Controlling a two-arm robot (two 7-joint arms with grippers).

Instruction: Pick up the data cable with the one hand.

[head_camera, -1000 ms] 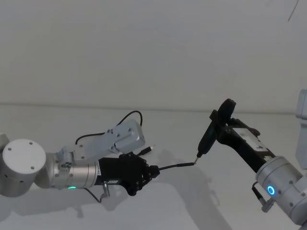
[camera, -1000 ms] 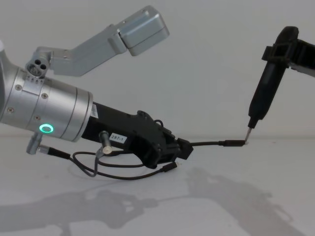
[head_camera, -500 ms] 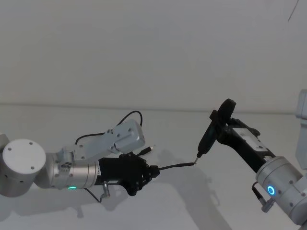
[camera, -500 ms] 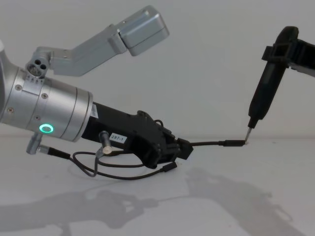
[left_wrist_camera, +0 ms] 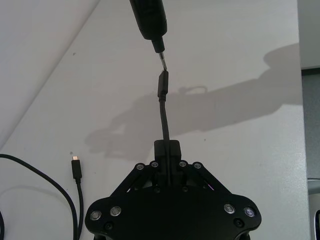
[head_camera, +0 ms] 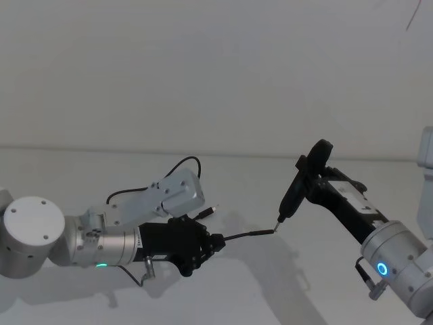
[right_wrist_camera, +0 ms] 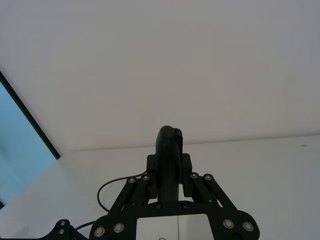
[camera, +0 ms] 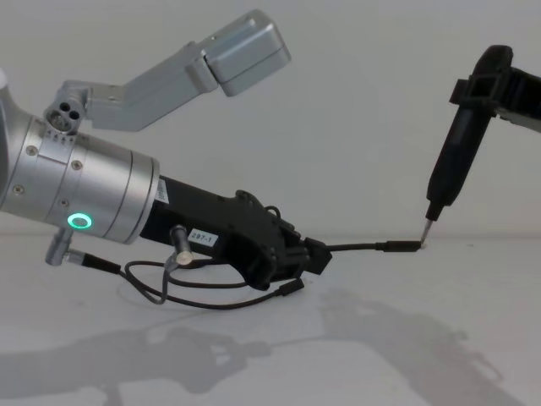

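While our left gripper (camera: 314, 256) has its jaws closed on one branch of the data cable (camera: 211, 300), the lift itself looks barely begun. The gripped end juts out ahead of the jaws, and its small plug (left_wrist_camera: 163, 84) sits tip to tip with the pointed end of the slim black tool (camera: 452, 169) held in our right gripper (right_wrist_camera: 170, 187), whose jaws are clamped on the tool's body. The rest of the cord loops back under the left arm and lies on the white counter (camera: 406, 355) toward its left side, with another plug end (left_wrist_camera: 76, 167) resting flat just beside the gripper.

Notes on doing this step well, as we judge it:
- Keep the clamp firm; the cord is thin and could slip sideways between the jaws.
- Raise straight up and slowly, so the slack loop trails off the counter without snagging on the wrist fittings (camera: 179, 245) it passes beneath.
- Mind the tool tip: a forward drift would push the plug into it and bend the cord.
- Count the pickup done only when the loose branches hang free of the counter.

Against the frames from half a second and a second ago, we find no visible change: both grippers, plug, tool tip and the loop on the counter all sit where they were.
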